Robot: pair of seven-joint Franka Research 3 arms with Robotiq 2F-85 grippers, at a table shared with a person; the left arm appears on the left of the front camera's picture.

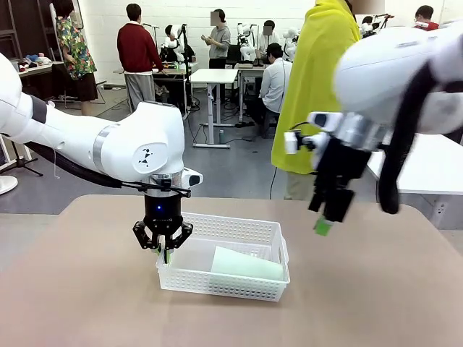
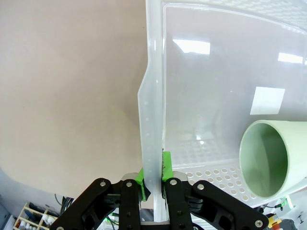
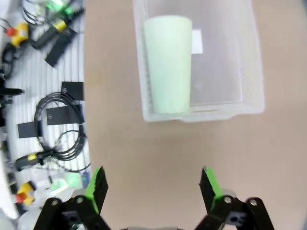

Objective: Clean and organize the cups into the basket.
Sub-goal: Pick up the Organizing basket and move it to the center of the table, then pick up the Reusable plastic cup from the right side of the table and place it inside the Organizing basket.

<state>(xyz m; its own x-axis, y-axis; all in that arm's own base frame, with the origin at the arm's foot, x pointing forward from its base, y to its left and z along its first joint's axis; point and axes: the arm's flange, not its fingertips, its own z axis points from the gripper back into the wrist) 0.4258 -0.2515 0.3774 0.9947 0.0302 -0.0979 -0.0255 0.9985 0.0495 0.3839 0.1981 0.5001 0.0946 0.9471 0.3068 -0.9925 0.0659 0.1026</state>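
One mint green cup lies in the basket. Left claw pinches the basket's rim; empty, wide-open right claw should probably fetch another.

I've got the matte beige tabletop spread across my front feed, with a person in a bright yellow top standing at its far edge and a white rectangular desk well behind them. On my right wrist feed, off the table's side, a coiled black cable lies on a ribbed grey surface near small black boxes.
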